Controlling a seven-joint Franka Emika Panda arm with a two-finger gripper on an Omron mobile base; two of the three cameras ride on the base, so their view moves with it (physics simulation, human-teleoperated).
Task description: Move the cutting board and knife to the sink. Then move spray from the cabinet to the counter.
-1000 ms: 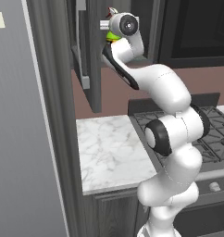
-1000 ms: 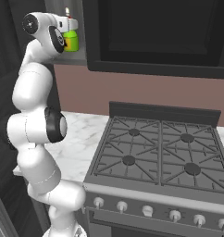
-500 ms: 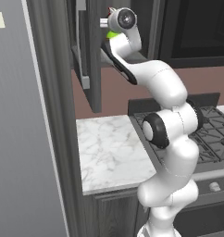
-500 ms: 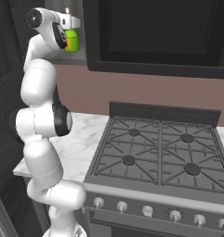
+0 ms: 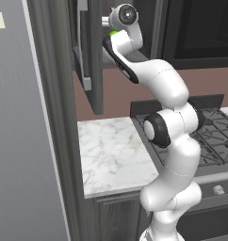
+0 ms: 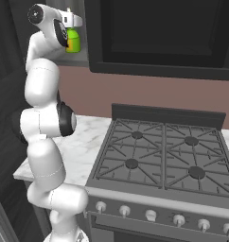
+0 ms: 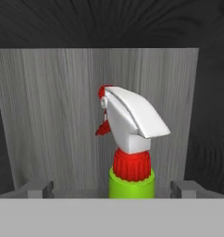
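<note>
Up inside the cabinet (image 5: 94,56), end effector (image 7: 111,193) sits spread wide, fingers flanking the spray (image 7: 131,152) neck, bottle upright on the shelf. Advice: close squarely below the red collar, lift straight, then clear the door toward worktop (image 5: 113,153).

The dark grey upper wall cabinet (image 5: 90,52) stands with its hinged door swung out to the left of the opening, so the way in from the front is clear. Inside, the lime-green spray bottle with its red-and-white trigger nozzle (image 7: 130,139) stands between the spread fingers (image 7: 184,189), with grey wall behind and free room on both sides. Below, the white marble countertop (image 5: 113,153) lies bare beside the black gas stovetop (image 6: 163,156).
</note>
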